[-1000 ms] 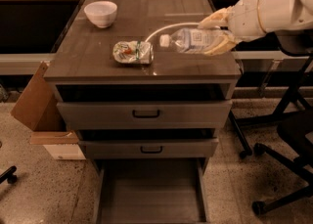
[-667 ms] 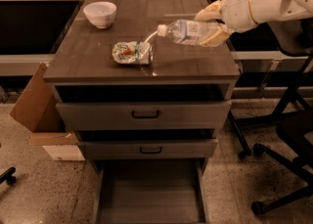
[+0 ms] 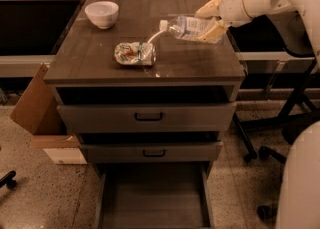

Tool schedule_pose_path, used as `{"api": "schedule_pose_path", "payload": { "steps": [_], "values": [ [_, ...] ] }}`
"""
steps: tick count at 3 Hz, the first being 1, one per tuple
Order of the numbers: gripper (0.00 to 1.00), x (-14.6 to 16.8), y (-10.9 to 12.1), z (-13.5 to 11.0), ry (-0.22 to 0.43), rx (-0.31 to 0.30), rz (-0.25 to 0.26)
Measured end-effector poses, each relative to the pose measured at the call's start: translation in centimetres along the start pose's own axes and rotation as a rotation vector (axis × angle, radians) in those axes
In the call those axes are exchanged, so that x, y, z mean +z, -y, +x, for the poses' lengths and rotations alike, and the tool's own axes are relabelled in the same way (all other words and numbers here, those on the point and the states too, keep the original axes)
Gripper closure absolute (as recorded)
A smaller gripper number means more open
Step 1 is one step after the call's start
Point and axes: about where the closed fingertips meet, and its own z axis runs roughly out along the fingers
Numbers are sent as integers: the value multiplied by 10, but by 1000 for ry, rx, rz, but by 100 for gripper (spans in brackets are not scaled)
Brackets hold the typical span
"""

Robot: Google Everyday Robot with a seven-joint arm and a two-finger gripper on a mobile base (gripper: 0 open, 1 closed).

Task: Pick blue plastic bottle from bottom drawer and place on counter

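My gripper (image 3: 211, 21) comes in from the upper right and is partly open around the blue plastic bottle (image 3: 187, 27), a clear bottle with a white cap and pale label. It holds the bottle nearly level, cap pointing left, above the right rear part of the counter (image 3: 100, 65). The curved white line on the counter runs under the cap. The bottom drawer (image 3: 152, 198) is pulled out at the foot of the cabinet, and its flat floor shows nothing on it.
A wrinkled snack packet (image 3: 134, 53) lies mid-counter, left of the bottle. A white bowl (image 3: 102, 13) stands at the back left. Two drawers with black handles (image 3: 148, 117) are slightly open. A cardboard box (image 3: 37, 108) stands left; chair legs (image 3: 272, 138) stand right.
The gripper has carried the bottle toward the back of the counter. The bottle has stayed level with its cap to the left.
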Motion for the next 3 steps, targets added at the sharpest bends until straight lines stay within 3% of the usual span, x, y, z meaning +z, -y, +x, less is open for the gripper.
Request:
{"api": "schedule_pose_path", "payload": {
  "steps": [3],
  "values": [
    [12,30,15,6,-40,52,-47]
  ]
}}
